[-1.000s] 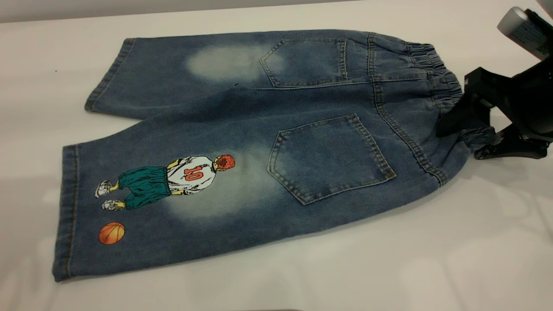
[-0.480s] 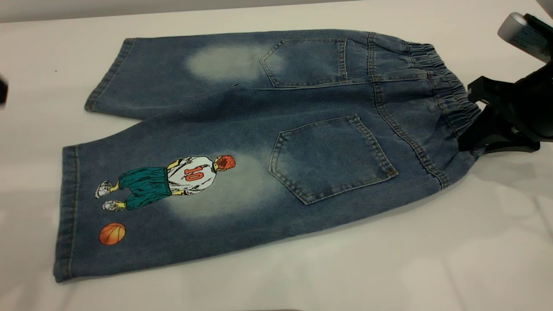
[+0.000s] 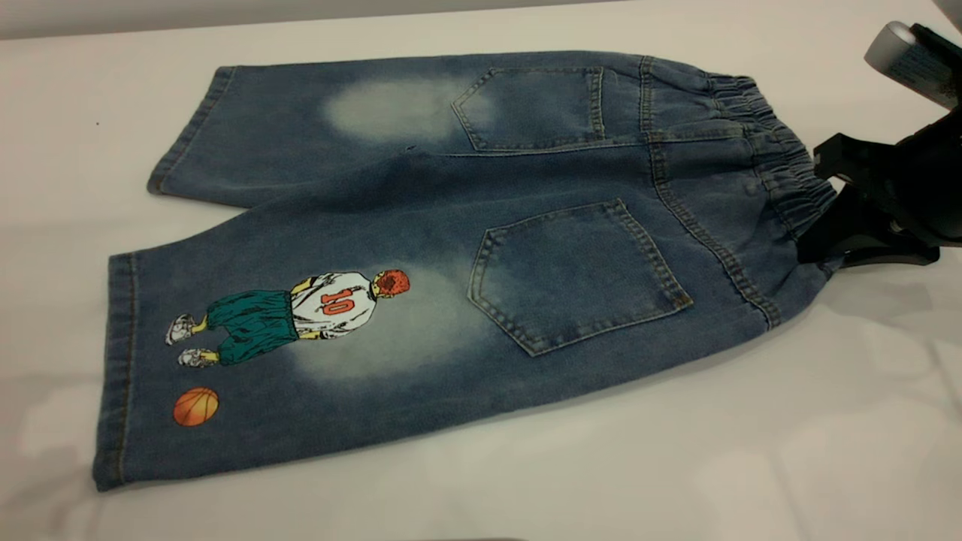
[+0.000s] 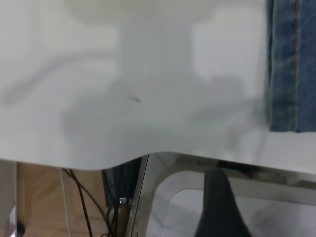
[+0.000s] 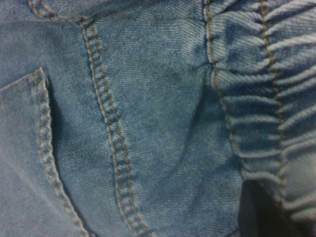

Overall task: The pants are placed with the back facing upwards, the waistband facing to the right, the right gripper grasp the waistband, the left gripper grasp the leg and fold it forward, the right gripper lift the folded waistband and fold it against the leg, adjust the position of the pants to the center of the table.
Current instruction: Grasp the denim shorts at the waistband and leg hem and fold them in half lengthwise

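White table [image 3: 751, 451] holds denim pants [image 3: 421, 248]; right gripper [image 3: 823, 244] pinches their elastic waistband [image 3: 789, 180].

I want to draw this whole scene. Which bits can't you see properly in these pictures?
- Right gripper: exterior view, one fingertip is behind the blue denim pants' elastic waistband; grip unclear.
- Left gripper: outside the exterior view; the left wrist view shows only one dark finger, cut off by the edge.
- Pants' front: face down on the white table.

Pants [image 3: 451, 248] on table [image 3: 676, 466], waistband [image 3: 782, 165] rightward
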{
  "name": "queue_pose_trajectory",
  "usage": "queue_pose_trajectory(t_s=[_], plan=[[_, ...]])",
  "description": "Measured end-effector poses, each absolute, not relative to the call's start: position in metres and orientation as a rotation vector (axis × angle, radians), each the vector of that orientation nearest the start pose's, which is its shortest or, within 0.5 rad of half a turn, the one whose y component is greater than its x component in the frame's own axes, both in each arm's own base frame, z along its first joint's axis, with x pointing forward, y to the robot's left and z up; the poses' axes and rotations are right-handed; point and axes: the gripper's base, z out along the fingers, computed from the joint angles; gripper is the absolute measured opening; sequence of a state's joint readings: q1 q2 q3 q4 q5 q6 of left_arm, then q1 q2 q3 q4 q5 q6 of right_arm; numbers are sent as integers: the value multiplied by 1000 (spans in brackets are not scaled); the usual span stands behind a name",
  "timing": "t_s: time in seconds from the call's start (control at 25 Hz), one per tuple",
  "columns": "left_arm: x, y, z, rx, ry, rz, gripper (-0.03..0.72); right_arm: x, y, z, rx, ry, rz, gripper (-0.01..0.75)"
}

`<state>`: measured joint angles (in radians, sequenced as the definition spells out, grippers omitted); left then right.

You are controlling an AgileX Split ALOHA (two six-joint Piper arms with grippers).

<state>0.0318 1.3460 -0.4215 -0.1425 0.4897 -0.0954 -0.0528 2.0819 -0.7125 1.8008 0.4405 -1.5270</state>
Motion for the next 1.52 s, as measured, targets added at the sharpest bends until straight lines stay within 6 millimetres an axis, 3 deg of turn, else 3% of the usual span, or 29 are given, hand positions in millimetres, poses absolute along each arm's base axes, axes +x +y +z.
queue_pose_trajectory(t_s=[0.64,0.92,1.2,1.36,1.52], plan=[[202,-37,70,58,2980,-71,415,298,22,40,342,2711,654,44],[202,-57,55,213,2943,-65,415,298,22,40,338,2712,653,44],[202,-63,55,222,2929,-72,409,298,22,40,335,2713,653,44],[202,-63,55,192,2931,-75,337,298,22,40,335,2713,653,44],[202,-63,55,165,2930,-78,123,297,22,40,328,2714,654,44]])
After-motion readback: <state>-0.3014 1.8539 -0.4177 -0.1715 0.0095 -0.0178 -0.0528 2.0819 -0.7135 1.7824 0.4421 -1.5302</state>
